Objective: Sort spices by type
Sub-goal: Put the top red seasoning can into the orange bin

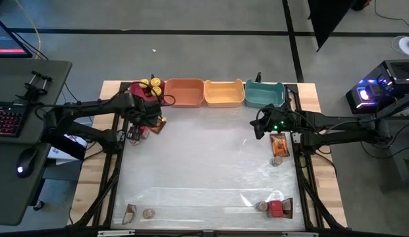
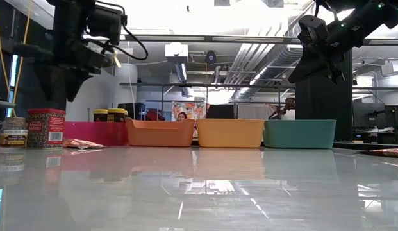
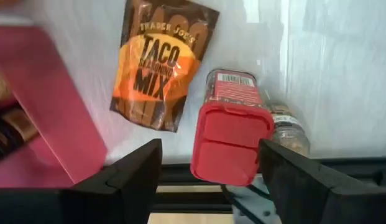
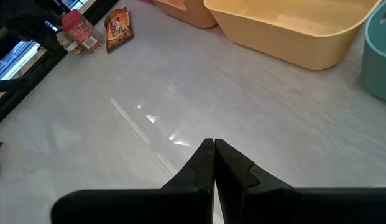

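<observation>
Poised with fingers apart above a red-capped spice box (image 3: 233,127) standing beside the pink bin (image 3: 37,118), the left gripper (image 3: 211,168) should descend squarely astride the cap — the right gripper (image 4: 213,163), fingers together, waits near the teal bin (image 1: 264,94).

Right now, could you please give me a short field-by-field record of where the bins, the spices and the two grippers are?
bins: pink bin, orange bin, yellow bin, teal bin, in a row along the far edge
in pink bin: yellow-lidded jars
left gripper: open, above the red box near the pink bin
beside red box: taco mix packet, small jar
right gripper: shut, holding nothing, near the teal bin
right side: foil packet
near edge: more spices, unsorted
</observation>
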